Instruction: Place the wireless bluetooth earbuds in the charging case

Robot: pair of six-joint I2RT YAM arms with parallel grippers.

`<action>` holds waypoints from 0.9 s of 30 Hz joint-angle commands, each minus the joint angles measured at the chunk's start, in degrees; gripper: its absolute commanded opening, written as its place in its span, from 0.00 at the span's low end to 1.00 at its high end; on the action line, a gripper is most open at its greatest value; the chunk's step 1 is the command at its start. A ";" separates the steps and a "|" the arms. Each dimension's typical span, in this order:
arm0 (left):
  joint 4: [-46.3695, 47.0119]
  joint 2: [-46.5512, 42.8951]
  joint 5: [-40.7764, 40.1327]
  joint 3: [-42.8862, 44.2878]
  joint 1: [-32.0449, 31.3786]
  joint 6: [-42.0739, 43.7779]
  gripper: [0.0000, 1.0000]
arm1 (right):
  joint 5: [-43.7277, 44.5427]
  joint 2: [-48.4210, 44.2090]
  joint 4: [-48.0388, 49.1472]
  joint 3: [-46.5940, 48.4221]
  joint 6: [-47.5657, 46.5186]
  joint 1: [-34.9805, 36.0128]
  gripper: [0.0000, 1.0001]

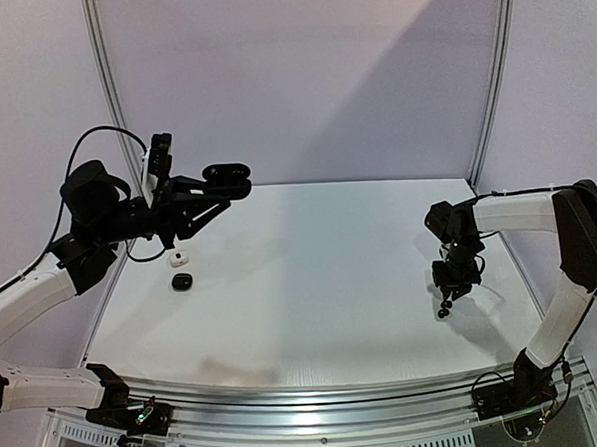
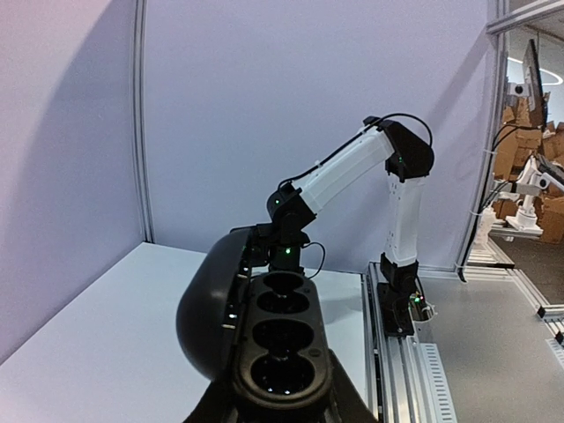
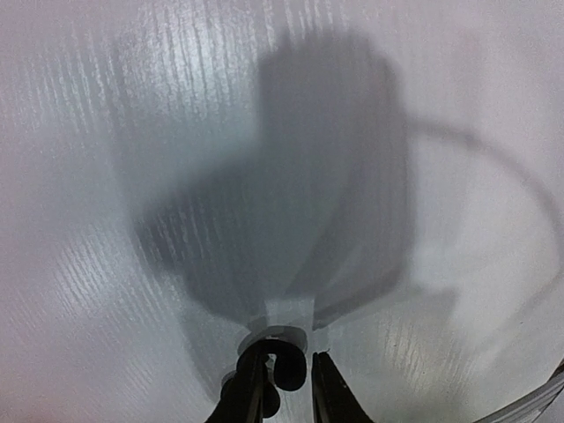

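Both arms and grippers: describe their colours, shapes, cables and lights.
The left arm and right arm have white tubular links, bulky black joints. A black cable loops off the left arm; a thinner one runs along the right. Small green lights glow on the right arm's joints. The left gripper and right gripper are black, two slim fingers each.

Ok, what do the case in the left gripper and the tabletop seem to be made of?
Charging case: looks like hard black plastic, glossy; small highlights sit on the lid and the well rims. Tabletop: probably a white ribbed plastic sheet, semi-matte; fine parallel lines run across it with a soft sheen, though it could be coated board.
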 commanded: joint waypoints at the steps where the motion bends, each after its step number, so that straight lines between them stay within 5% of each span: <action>1: 1.09 -0.25 -0.11 -1.03 0.64 -0.35 0.00 | 0.06 0.00 0.33 -0.65 1.06 -0.29 0.19; 14: 1.02 -0.37 -0.12 -1.03 0.73 -0.35 0.00 | -0.27 -0.24 0.46 -2.10 1.19 -0.29 0.13; 27: 1.09 -0.36 -0.20 -1.03 0.73 -0.27 0.00 | -2.12 0.44 0.85 -3.01 1.40 -0.34 0.18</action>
